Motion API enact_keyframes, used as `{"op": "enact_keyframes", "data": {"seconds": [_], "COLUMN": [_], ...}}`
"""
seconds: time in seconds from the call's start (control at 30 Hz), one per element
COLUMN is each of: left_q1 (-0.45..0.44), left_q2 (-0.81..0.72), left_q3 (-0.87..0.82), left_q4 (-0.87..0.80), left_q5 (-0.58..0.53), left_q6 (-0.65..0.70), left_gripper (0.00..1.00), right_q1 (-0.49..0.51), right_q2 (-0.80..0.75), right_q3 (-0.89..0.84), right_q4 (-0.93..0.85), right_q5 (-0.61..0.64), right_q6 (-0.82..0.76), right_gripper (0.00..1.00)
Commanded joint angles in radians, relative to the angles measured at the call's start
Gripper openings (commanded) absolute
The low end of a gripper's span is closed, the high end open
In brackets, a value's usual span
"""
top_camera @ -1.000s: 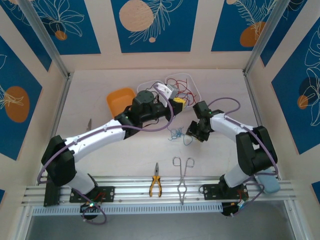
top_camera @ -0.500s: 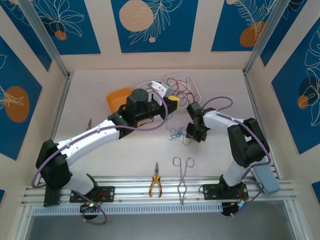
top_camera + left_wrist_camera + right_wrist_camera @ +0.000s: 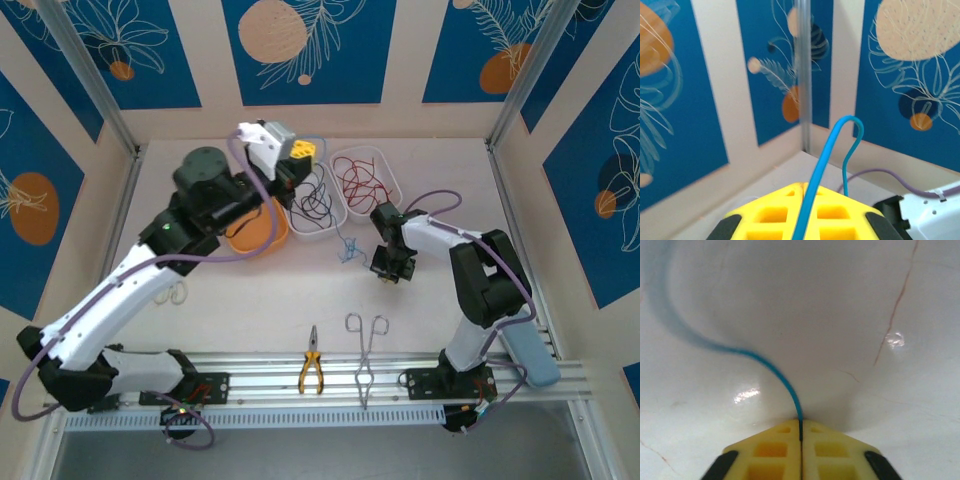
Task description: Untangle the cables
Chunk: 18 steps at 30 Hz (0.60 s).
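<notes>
**Separating a blue cable.** The loose blue cable (image 3: 349,250) is lying on the tabletop (image 3: 250,300), just on the near side of the red-cable tray (image 3: 396,192). One blue strand is being pinched by the fully closed right end effector (image 3: 801,422), low over the tabletop on the near side of that tray. Another blue strand is being clamped in the closed left end effector (image 3: 805,189), raised well to the left of the tray. Whether the two strands are one cable cannot be told. The step is judged best done by the held ends being drawn apart slowly. Slack should be watched, so that loops are being opened rather than pulled into knots, and the black cables (image 3: 315,203) left of the tray are not being snagged.
</notes>
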Motion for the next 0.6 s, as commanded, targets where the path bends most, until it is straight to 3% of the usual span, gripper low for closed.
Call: {"op": "enact_keyframes", "data": {"seconds": [0.0, 0.13, 0.43, 0.57], "left_q1": [0.022, 0.058, 0.229, 0.294], "left_q2": [-0.028, -0.033, 0.018, 0.02], "left_q3": [0.047, 0.106, 0.262, 0.297], "left_q4": [-0.066, -0.086, -0.143, -0.158], "left_q5": [-0.12, -0.186, -0.17, -0.183], "left_q6": [0.114, 0.18, 0.196, 0.205], "left_gripper": [0.0, 0.0, 0.0, 0.0], "right_q1": [0.007, 0.007, -0.019, -0.054], "right_q2": [0.052, 0.048, 0.008, -0.062], "right_q3": [-0.009, -0.012, -0.025, -0.02], "right_q4": [-0.037, -0.035, -0.041, -0.099], "right_q5": [0.02, 0.021, 0.028, 0.092], "right_q6": [0.006, 0.005, -0.01, -0.017], "right_gripper": [0.0, 0.0, 0.0, 0.0]}}
